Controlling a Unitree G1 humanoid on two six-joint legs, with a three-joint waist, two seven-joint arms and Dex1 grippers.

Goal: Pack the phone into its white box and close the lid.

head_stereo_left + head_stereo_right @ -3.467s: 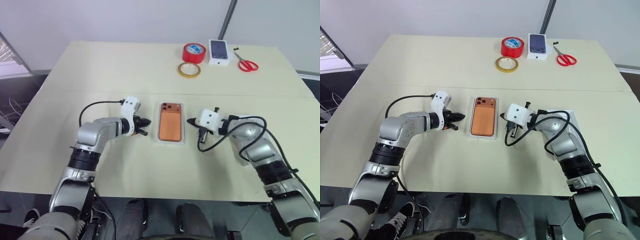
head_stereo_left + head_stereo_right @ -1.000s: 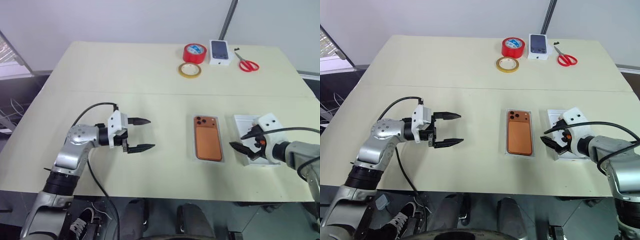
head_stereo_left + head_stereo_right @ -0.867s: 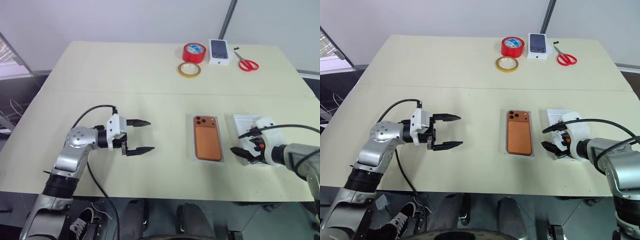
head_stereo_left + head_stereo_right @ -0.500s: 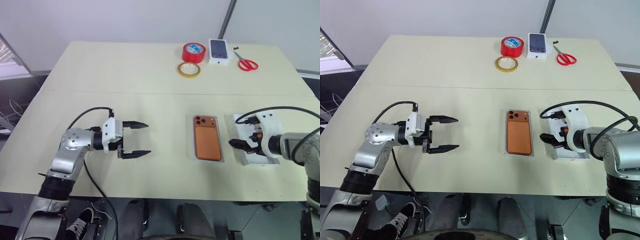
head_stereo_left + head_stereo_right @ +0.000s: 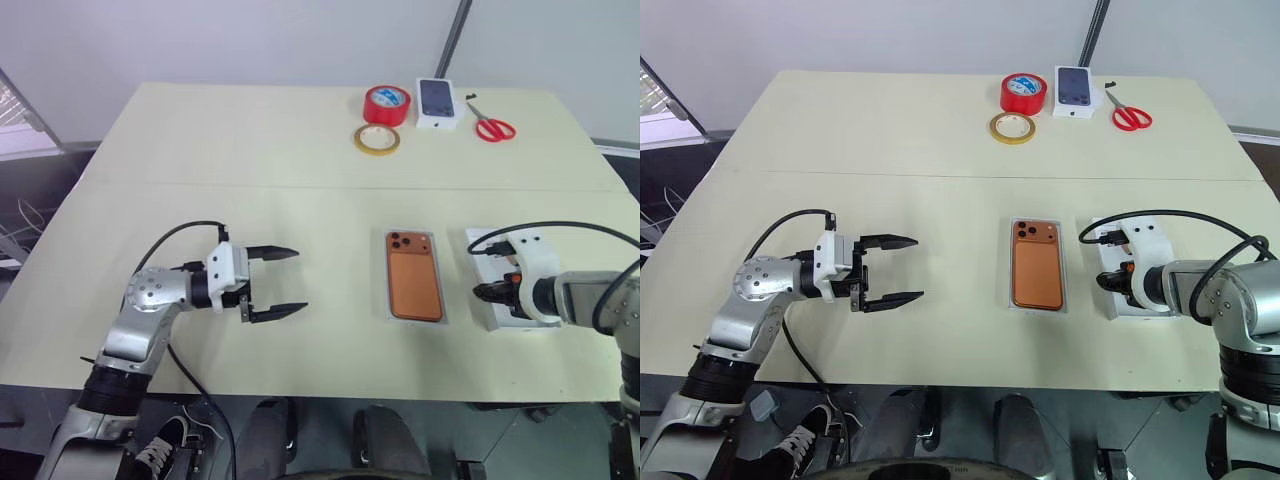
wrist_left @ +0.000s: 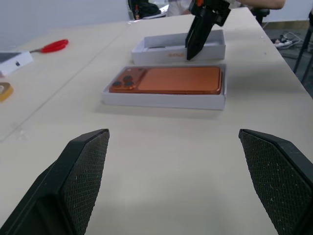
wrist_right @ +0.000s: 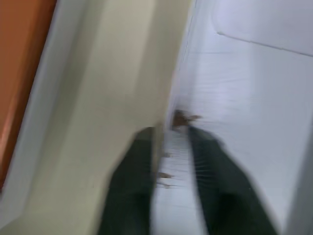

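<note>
The orange phone (image 5: pixel 415 284) lies back up inside the white box (image 5: pixel 417 320), right of the table's middle. The lid (image 6: pixel 156 56) rests open side up just to the right of the box. My right gripper (image 5: pixel 480 292) points down at the lid's left wall and is shut on it. In the right wrist view one finger (image 7: pixel 129 186) stands outside the wall and the other inside the lid (image 7: pixel 244 88). My left gripper (image 5: pixel 298 280) hovers open well left of the box, pointing toward it with nothing between its fingers.
At the far edge stand a red tape roll (image 5: pixel 388 104), a yellowish tape ring (image 5: pixel 378 139), a small white carton (image 5: pixel 440 103) picturing a dark phone, and red scissors (image 5: pixel 493 126). The lid lies near the table's right front corner.
The box with the phone lies farther right than in the earliest frames. My right gripper, open over the lid a second ago, has turned and shut on the lid's left wall. The left gripper stays open.
</note>
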